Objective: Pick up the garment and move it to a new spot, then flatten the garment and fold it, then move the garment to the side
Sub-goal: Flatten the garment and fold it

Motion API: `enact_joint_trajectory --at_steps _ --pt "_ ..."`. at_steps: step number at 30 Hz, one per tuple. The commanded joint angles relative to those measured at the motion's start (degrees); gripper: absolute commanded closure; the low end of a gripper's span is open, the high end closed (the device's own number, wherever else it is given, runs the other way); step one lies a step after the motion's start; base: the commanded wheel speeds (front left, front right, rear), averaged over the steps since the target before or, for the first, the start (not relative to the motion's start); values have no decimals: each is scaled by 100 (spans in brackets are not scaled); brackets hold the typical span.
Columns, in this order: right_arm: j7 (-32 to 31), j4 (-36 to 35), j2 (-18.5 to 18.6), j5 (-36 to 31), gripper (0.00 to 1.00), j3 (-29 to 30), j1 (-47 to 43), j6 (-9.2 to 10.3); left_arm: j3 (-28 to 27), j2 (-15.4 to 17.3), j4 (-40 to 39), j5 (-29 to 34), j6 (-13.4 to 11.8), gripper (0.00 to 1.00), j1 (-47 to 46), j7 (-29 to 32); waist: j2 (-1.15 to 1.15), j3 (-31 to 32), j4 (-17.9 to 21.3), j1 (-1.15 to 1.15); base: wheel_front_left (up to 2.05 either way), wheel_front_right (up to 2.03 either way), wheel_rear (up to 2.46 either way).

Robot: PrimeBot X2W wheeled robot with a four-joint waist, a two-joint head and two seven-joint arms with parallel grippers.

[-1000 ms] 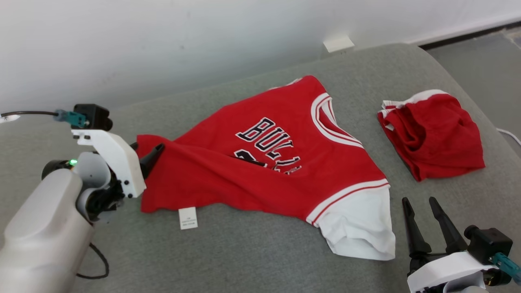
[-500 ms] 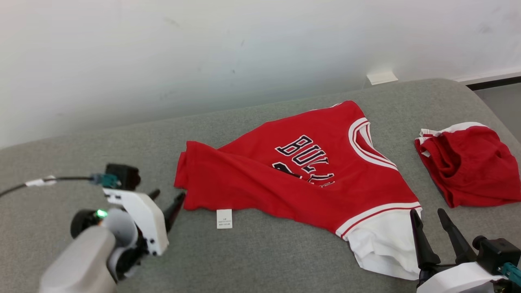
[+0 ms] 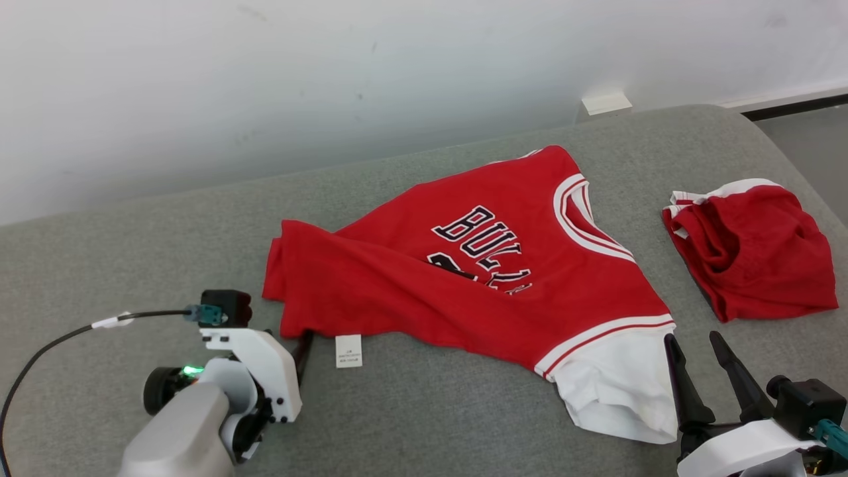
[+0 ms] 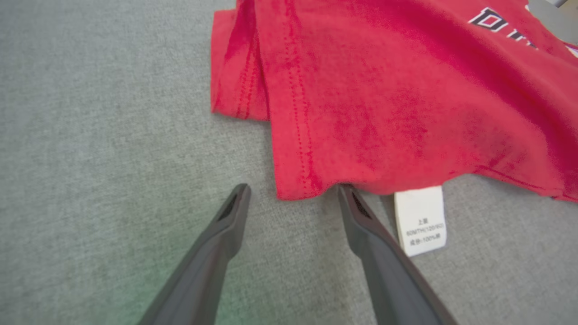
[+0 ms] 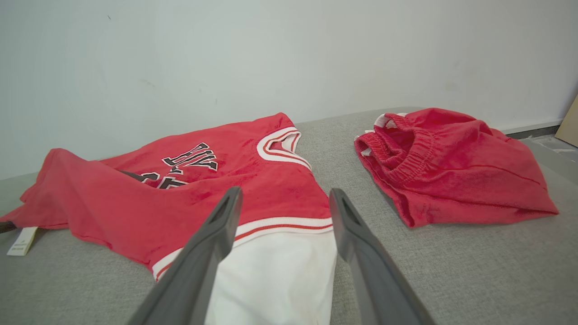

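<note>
The garment [image 3: 411,291] is a red jersey with black lettering, a white-trimmed neck and a white sleeve, lying spread and wrinkled on the grey cushion [image 3: 132,265]. A white label [image 3: 348,350] sticks out from its near hem. My left gripper [image 3: 301,341] stands open at the garment's near-left corner. In the left wrist view the garment's corner [image 4: 384,99] lies between the tips of the left gripper [image 4: 294,189], and the right fingertip touches the hem. My right gripper [image 3: 692,338] is open and empty beside the white sleeve. In the right wrist view the right gripper [image 5: 285,192] points at the garment [image 5: 135,203].
A bunched pair of red shorts [image 3: 752,248] lies to the right of the jersey, and the right wrist view shows the shorts [image 5: 447,167] too. A white wall runs behind the cushion with a small white box [image 3: 604,104] at its foot. The cushion's edge curves down at the right.
The head camera has shifted. My left gripper has drawn back from the garment's left edge to its near-left corner, and that edge now lies flat. The right gripper has stayed open by the sleeve.
</note>
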State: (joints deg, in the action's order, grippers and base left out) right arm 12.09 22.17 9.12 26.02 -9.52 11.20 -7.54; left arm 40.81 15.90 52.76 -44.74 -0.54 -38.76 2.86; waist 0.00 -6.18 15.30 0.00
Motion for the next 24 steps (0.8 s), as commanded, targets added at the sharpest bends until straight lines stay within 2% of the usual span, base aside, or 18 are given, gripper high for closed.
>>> enact_joint_trajectory --at_steps 1,11,12,13,14,15,24 --pt "-10 -18 41 -36 0 6 -15 12 -14 -35 98 -8 24 0 -38 -41 0 -19 24 0 0 0 0" --pt "-23 -38 29 -52 0 -26 36 12 99 -325 901 44 360 0 -441 -391 0 -119 54 0 0 0 0" --pt "-21 -34 34 -48 0 -21 35 12 110 -361 950 48 400 39 -472 -436 0 -121 44 0 0 0 0" --pt "-19 -26 37 -47 0 -17 32 12 136 -380 987 77 423 65 -502 -486 0 -119 33 0 0 0 0" --pt "-19 -17 38 -49 0 -14 27 12 144 -402 1031 81 457 96 -531 -533 0 -112 21 0 0 0 0" --pt "-19 -3 39 -53 0 -5 22 12 151 -433 1085 71 482 100 -550 -566 0 -100 7 0 0 0 0" --pt "-34 77 82 -57 0 81 -105 12 303 -619 1214 106 696 100 -635 -905 0 228 -241 0 0 0 0"
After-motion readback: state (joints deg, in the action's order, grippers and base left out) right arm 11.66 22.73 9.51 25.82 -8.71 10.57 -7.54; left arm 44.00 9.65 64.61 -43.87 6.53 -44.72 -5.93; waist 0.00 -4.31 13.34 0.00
